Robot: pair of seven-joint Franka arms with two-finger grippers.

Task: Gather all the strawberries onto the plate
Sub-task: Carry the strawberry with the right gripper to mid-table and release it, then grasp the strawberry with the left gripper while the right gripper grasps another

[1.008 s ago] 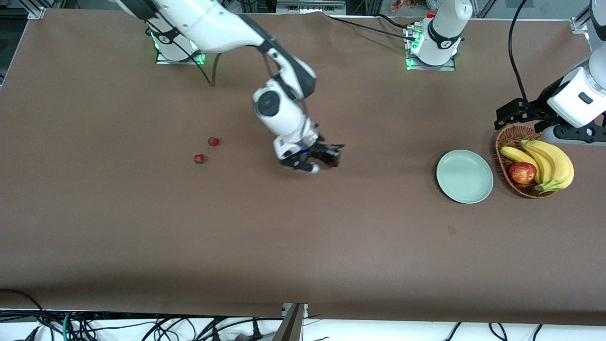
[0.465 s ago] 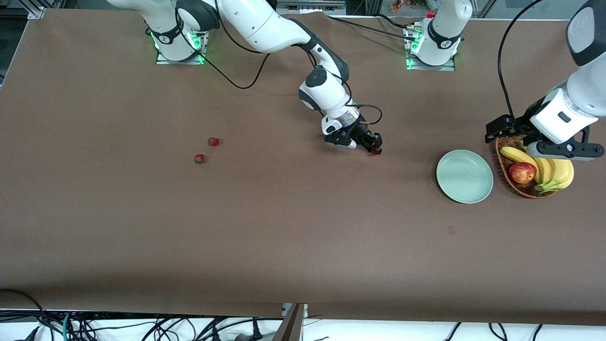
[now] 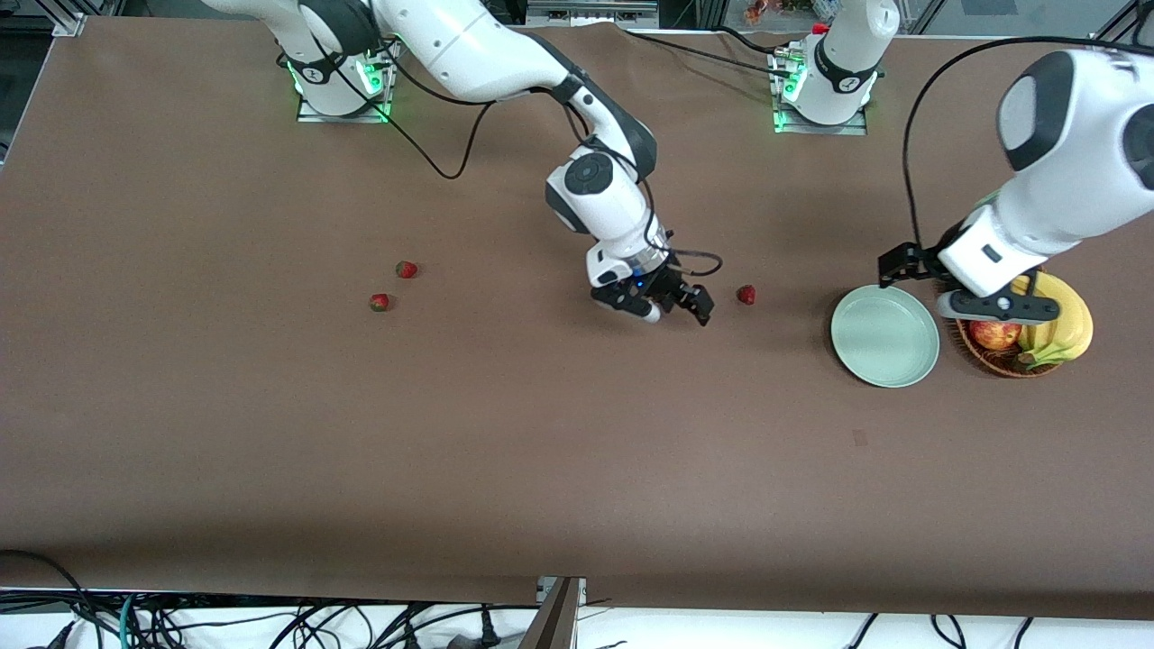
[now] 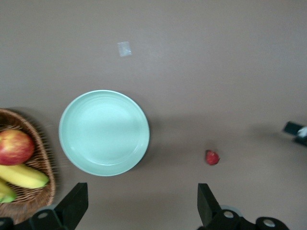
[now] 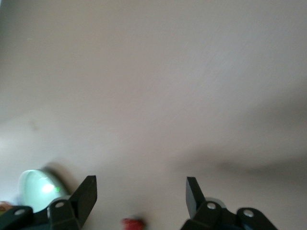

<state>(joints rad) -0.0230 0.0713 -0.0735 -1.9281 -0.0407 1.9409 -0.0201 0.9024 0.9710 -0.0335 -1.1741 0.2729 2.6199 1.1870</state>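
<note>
Three strawberries lie on the table (image 3: 270, 433) and none has reached the plate (image 3: 884, 335) yet. Going across the front view from the right arm's end: a pair of strawberries (image 3: 407, 269) (image 3: 380, 302) lies close together and untouched, exactly where it lay a second ago. Next comes the right gripper (image 3: 672, 311), low over the middle of the table, its fingers now spread apart and empty. Half a second back those fingers were pinched on a berry; now that third strawberry (image 3: 746, 294) sits loose on the cloth just beside the claw, toward the plate, and well short of it. In the right wrist view it shows as a red blur (image 5: 132, 223) between the open fingers.

Then the mint-green plate, bare, and over its basket-side rim the left gripper (image 3: 929, 284), which has swung in from over the basket (image 3: 1001, 359) of bananas (image 3: 1064, 324) and the apple (image 3: 990, 333). Its jaws stand wide with nothing in them, and its wrist view looks down on plate and dropped berry (image 4: 212, 157) together.

To me it looks like a handover by way of the table: the right arm carried the berry as far as it could, and the left arm is coming to take it the last stretch.
</note>
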